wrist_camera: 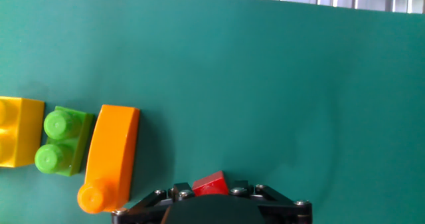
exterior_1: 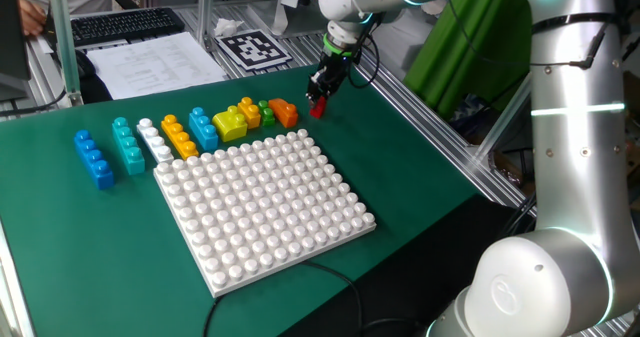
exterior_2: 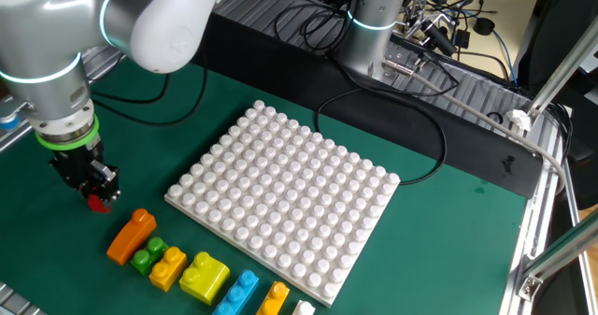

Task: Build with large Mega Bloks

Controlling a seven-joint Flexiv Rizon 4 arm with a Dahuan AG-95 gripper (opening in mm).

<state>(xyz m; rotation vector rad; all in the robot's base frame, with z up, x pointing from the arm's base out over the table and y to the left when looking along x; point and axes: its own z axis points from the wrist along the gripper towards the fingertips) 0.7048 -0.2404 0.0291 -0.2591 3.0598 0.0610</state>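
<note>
My gripper (exterior_1: 319, 103) is shut on a small red brick (exterior_1: 318, 108), held just above the green mat at the right end of the brick row. It shows in the other fixed view (exterior_2: 97, 199) with the red brick (exterior_2: 96, 203), and in the hand view (wrist_camera: 211, 186) the red brick (wrist_camera: 210, 183) sits between the jaws. An orange brick (exterior_1: 284, 112) lies just left of it, also in the hand view (wrist_camera: 110, 157). Then come green (exterior_1: 266, 110), orange-yellow, yellow, blue (exterior_1: 203, 129), orange-yellow (exterior_1: 179, 137), white (exterior_1: 155, 140), teal (exterior_1: 127, 144) and blue (exterior_1: 94, 159) bricks.
The big white studded baseplate (exterior_1: 262, 203) lies in front of the row. A marker card (exterior_1: 251, 48) and papers (exterior_1: 150, 62) sit at the back. The table's metal rail (exterior_1: 440, 127) runs along the right edge. A black cable (exterior_2: 411, 137) lies near the baseplate.
</note>
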